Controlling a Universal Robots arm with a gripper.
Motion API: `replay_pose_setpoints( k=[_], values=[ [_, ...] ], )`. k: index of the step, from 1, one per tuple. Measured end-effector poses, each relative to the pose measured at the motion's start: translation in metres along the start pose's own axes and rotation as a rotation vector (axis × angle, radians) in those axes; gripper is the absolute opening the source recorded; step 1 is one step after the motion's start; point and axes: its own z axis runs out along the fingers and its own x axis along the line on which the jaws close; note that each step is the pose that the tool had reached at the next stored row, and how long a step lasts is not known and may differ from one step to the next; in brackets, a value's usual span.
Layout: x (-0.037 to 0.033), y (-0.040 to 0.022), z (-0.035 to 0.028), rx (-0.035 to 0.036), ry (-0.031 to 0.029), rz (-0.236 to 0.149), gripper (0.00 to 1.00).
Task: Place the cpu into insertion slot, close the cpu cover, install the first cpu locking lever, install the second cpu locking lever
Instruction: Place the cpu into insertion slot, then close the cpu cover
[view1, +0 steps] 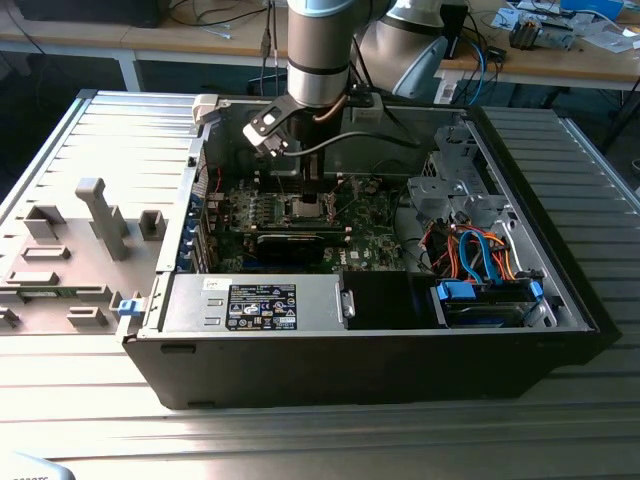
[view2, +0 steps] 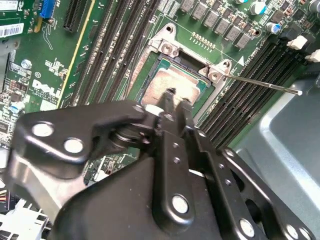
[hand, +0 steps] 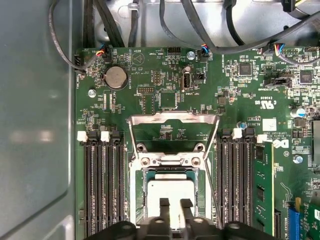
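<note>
Currently the gripper (hand: 175, 201) hovers directly above the socketed cpu (hand: 170, 189), fingers (hand: 164, 206) slightly apart, empty; the cpu cover (hand: 172, 118) stands raised beyond. Contact on descent could tilt or unseat the chip.

The cpu (hand: 170, 192) has a silver-grey metal top with a dull, faintly brushed sheen. The cpu cover (hand: 172, 118) is thin bare metal, silvery and brighter, as is the thin wire lever (view2: 260, 85). The gripper (view2: 176, 100) is black, smooth and matt, dotted with shiny metal screw heads. The circuit board (hand: 165, 100) is green with a slight lacquered gloss, and its memory slots (hand: 102, 185) look like black plastic. The coin battery (hand: 115, 77) is polished metal. The case wall (hand: 35, 125) is smooth grey sheet metal, softly reflective. The table (view1: 130, 130) is ribbed, pale matt metal.
</note>
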Motion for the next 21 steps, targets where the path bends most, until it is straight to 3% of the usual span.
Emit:
replay_pose_setpoints(
  k=[1, 7, 21],
  values=[
    [0.0000, 0.0002, 0.0000, 0.0000, -0.0001, -0.007, 0.11],
    [-0.0002, 0.0004, 0.0000, -0.0018, -0.0003, -0.115, 0.11],
    [-0.0005, 0.0004, 0.0000, -0.0020, -0.0002, -0.118, 0.11]
  ],
)
